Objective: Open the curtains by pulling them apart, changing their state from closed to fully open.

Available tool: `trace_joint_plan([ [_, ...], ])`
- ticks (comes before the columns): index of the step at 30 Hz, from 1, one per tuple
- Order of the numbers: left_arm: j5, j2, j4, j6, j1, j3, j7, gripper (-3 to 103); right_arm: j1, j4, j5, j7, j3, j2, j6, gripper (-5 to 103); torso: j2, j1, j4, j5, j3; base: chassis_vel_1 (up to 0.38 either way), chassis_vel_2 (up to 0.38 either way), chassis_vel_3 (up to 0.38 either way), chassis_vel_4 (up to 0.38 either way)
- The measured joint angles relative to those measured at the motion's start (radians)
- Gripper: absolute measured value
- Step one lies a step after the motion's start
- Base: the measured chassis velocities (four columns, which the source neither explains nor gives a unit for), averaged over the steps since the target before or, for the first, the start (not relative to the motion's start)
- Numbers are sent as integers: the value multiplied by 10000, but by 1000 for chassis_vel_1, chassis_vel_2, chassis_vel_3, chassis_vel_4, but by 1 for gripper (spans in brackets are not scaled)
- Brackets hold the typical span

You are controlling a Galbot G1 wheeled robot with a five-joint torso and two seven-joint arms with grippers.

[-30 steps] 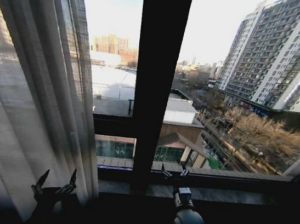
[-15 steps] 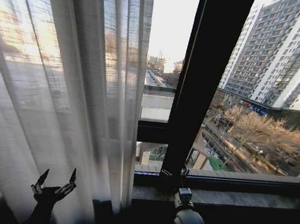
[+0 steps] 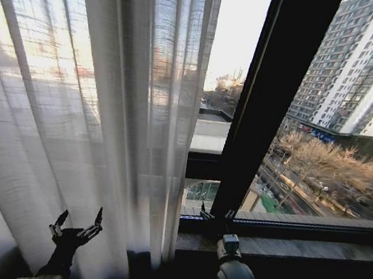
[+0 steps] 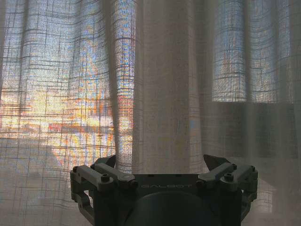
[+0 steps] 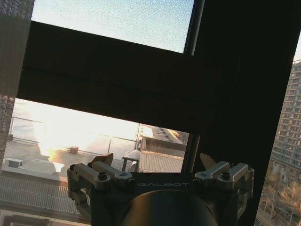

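Observation:
A sheer white curtain [image 3: 73, 111] hangs in long pleats over the left half of the window, its free edge near the black upright bar. My left gripper [image 3: 79, 225] is open low in front of the fabric, holding nothing. In the left wrist view the weave [image 4: 160, 84] hangs just beyond the spread fingers of the left gripper [image 4: 160, 162]. My right gripper [image 3: 216, 214] is open at the sill by the foot of the bar, apart from the curtain. In the right wrist view the right gripper [image 5: 155, 160] faces the glass, with a strip of curtain [image 5: 11, 70] at the edge.
A thick black window bar [image 3: 267, 102] runs up the middle and a crossbar [image 3: 203, 166] meets it. The dark sill [image 3: 309, 248] runs along below the uncovered right pane. City buildings and trees lie outside.
The camera has swung left, so the curtain covers more of the picture and the black bar sits further right. Both grippers stay open; the left one shows further right.

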Motion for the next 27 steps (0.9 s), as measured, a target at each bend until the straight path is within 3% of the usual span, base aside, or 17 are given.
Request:
trace_joint_plan([
  [4, 269, 110, -130, 637, -355, 451, -7, 100, 47, -90, 2, -6, -19, 7, 1, 100, 0, 0, 1, -9, 0, 0, 0, 0, 0],
  [7, 446, 317, -358, 1426, -583, 1143, -16, 100, 70, -169, 4, -11, -23, 9, 14, 100, 1, 0, 0, -9, 0, 0, 0, 0, 0],
  [11, 926, 423, -474, 1728, -694, 1710, -17, 100, 132, -253, 12, -13, -3, 9, 32, 100, 1, 0, 0, -4, 0, 0, 0, 0, 0],
  [16, 1351, 409, -395, 1661, -662, 1919, -41, 100, 288, -278, 378, -9, 6, 20, -21, 100, 0, 2, 0, -3, 0, 0, 0, 0, 0],
  [27, 1428, 301, -272, 1350, -698, 1713, -58, 100, 380, -211, 510, -1, -10, -8, -373, 100, 1, 1, 0, -5, 0, 0, 0, 0, 0],
])
